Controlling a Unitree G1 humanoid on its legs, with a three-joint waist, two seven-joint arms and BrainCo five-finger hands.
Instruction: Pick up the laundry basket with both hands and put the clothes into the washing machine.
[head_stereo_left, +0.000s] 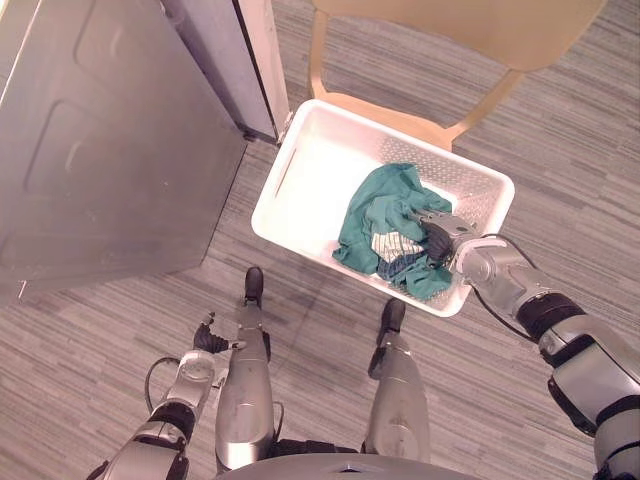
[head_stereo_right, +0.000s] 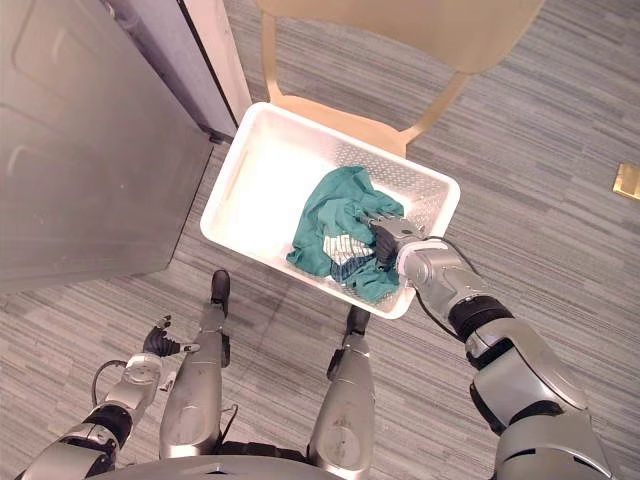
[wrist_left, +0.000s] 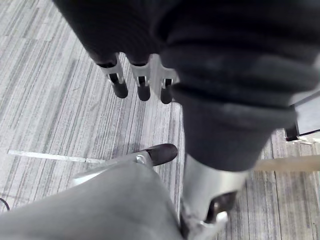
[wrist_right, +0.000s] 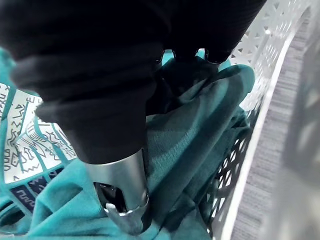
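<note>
Basket: we see the white perforated plastic laundry basket (head_stereo_left: 315, 180) on the seat of the wooden chair at 12 o'clock. We judge it light and stiff, best gripped at its end rims.
Clothes: a limp teal garment (head_stereo_left: 385, 205) is heaped at the basket's 4 o'clock.
Right hand (head_stereo_left: 440, 238): on the heap, grip unclear.
Left hand (head_stereo_left: 207, 342): relaxed and empty, at 7 o'clock.
Room: the grey washing machine (head_stereo_left: 110, 150) is at 10 o'clock and a pale wooden chair (head_stereo_left: 400, 115) at 12 o'clock, both close. The floor is free at 3 o'clock.

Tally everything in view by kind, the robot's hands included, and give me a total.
White laundry basket: 1
Heap of teal clothes in the basket: 1
Wooden chair: 1
Grey washing machine: 1
Robot hands: 2 (left hand, right hand)
Total: 6
</note>
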